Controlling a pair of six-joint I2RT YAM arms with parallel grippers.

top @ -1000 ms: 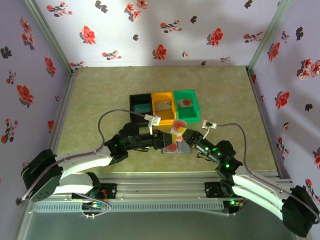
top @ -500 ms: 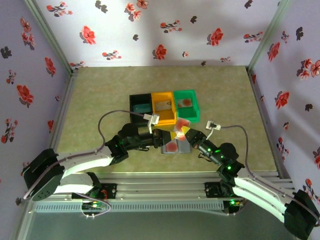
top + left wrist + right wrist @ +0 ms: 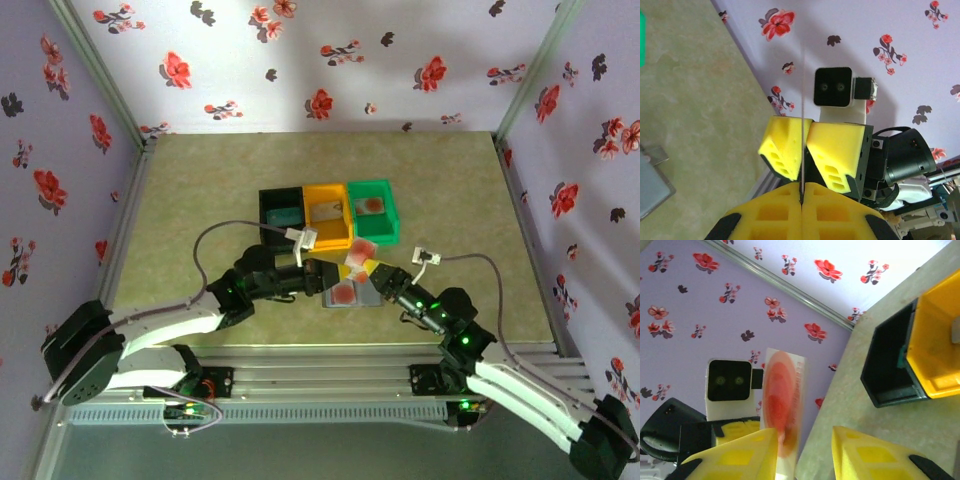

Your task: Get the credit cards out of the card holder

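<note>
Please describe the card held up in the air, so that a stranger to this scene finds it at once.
Find the orange bin, middle of three on the table; the grey card holder lies just in front. The card is raised above it in the left gripper: pale with a red-orange blot, while a similar card lies flat on the holder.

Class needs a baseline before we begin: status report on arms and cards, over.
Left gripper shut on pale red-blotted card, held upright. Right gripper open astride it. Card holder on table below. Bins behind, not blocking.
</note>
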